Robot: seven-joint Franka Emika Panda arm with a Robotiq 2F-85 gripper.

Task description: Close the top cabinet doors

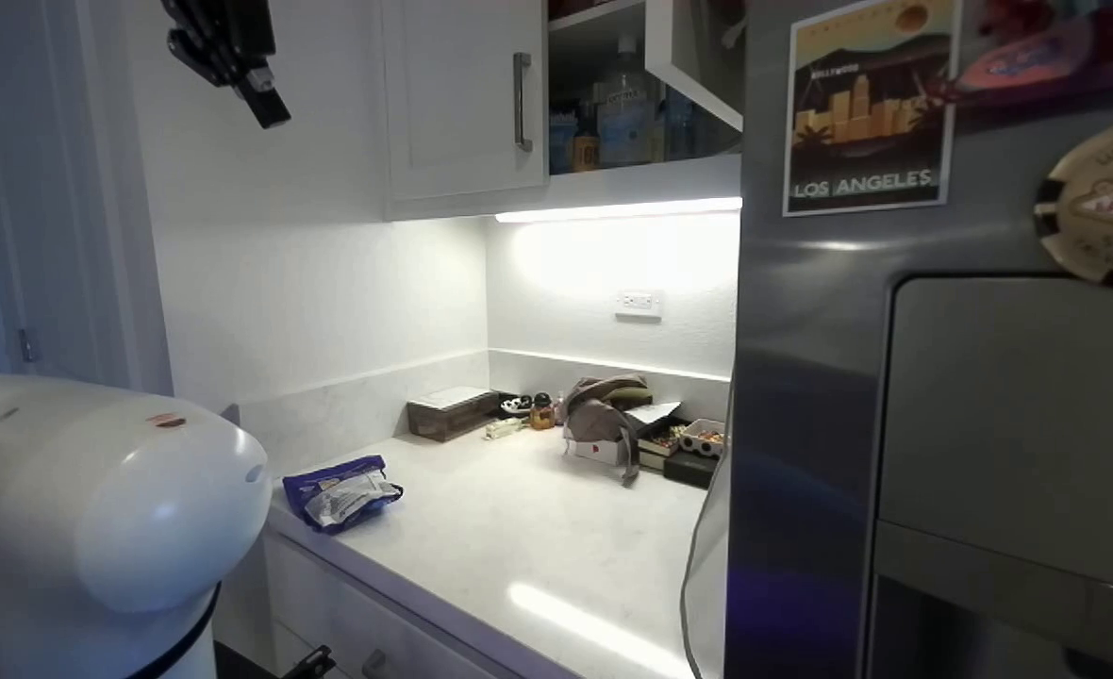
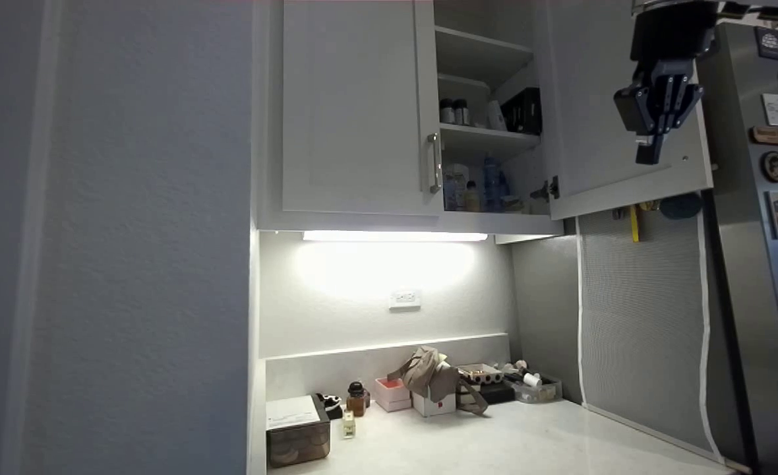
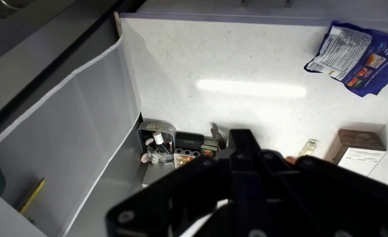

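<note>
Finding gripper (image 2: 649,146) with fingers (image 1: 272,108) pressed together, apparently pinching nothing, held apart from the open door (image 2: 593,105), presumably for a blunt push rather than a grasp. Locating two top cabinet doors (image 2: 356,112) above the counter (image 2: 547,442): one apparently closed, one swung wide toward the fridge (image 1: 821,396). Counting further: two shelves (image 2: 478,53), one wall outlet (image 2: 405,299), one blue bag (image 3: 365,59).

In an exterior view, a stainless-steel refrigerator (image 1: 948,247) fills 3 o'clock and a plain white wall (image 1: 302,236) stands at 10 o'clock. Towards 1 o'clock from centre, a glowing strip light (image 1: 619,209) brightens the back wall (image 1: 575,273), where an electrical outlet (image 1: 639,304) sits. The pale worktop (image 1: 528,519), streaked with bright reflection, spreads towards 6 o'clock.
</note>
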